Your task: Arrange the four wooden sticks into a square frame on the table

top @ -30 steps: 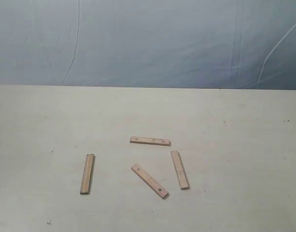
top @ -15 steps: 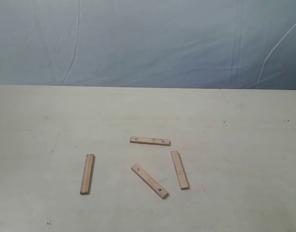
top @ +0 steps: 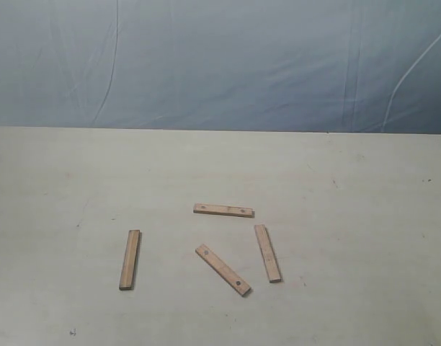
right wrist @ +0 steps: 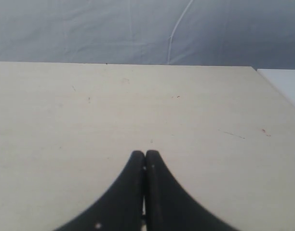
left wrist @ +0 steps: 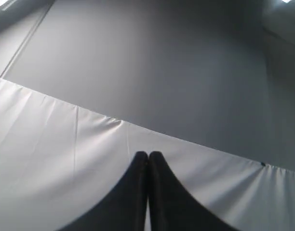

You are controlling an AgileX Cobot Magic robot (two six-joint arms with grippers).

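Note:
Four wooden sticks lie apart on the cream table (top: 364,216) in the exterior view. One stick (top: 130,259) lies alone at the left, nearly lengthwise. A second stick (top: 223,210) lies crosswise behind the middle. A third stick (top: 223,269) lies diagonally in front of it. The fourth stick (top: 267,253) lies lengthwise to the right. Neither arm shows in the exterior view. My left gripper (left wrist: 148,155) is shut, empty, aimed at the grey backdrop. My right gripper (right wrist: 145,154) is shut, empty, over bare table (right wrist: 200,110). No stick appears in either wrist view.
A wrinkled blue-grey cloth backdrop (top: 220,65) rises behind the table's far edge. In the right wrist view the table's corner and side edge (right wrist: 277,94) show, with a white surface (right wrist: 285,79) beyond.

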